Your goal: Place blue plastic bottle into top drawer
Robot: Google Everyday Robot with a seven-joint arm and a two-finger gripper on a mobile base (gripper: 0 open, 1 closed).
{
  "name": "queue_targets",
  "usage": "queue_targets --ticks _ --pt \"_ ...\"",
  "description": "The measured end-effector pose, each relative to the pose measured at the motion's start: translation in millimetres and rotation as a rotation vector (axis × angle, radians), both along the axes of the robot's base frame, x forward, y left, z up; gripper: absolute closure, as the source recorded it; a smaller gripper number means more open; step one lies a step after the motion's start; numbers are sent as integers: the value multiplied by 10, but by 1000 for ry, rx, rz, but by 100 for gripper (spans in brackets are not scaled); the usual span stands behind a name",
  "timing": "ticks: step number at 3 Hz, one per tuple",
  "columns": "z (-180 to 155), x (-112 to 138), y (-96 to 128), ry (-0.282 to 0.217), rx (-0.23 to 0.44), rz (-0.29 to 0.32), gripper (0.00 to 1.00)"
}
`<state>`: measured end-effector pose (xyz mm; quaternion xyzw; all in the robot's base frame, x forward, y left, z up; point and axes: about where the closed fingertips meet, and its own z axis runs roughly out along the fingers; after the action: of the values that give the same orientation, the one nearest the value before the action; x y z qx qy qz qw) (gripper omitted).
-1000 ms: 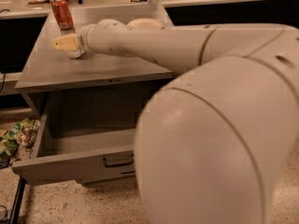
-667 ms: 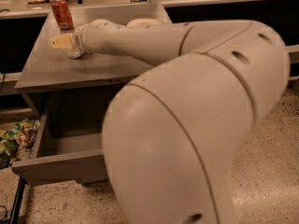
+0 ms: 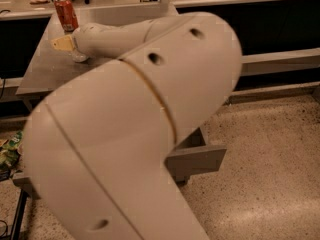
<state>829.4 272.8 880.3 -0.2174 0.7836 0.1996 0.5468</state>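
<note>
My gripper point(image 3: 62, 43) is over the grey countertop point(image 3: 45, 71) at the back left, just below and in front of the red soda can point(image 3: 65, 13). A small clear bit of the blue plastic bottle point(image 3: 79, 57) peeks out under the wrist; the rest is hidden by the arm. My big white arm point(image 3: 140, 134) fills the middle of the view. It hides most of the open top drawer; only the right end of its grey front panel point(image 3: 196, 162) and its left corner point(image 3: 22, 180) show.
Snack bags point(image 3: 7, 153) lie on the speckled floor at the left beside the cabinet. A dark wall with a grey ledge point(image 3: 280, 61) runs along the back right. Open floor point(image 3: 270, 184) lies to the right.
My arm's elbow has swung left and closer to the camera, now covering the drawer's inside. The gripper stays by the red can on the countertop.
</note>
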Motion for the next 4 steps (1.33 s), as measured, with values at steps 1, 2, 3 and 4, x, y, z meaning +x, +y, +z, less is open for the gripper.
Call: queue_targets --ticks 1,2,3,4 --pt "-73 129 36 5 -16 -55 0" --pt "-153 188 65 15 -46 -93 0" --pt "-201 215 72 26 -61 -113 10" --pt "-233 232 67 35 -69 -123 34"
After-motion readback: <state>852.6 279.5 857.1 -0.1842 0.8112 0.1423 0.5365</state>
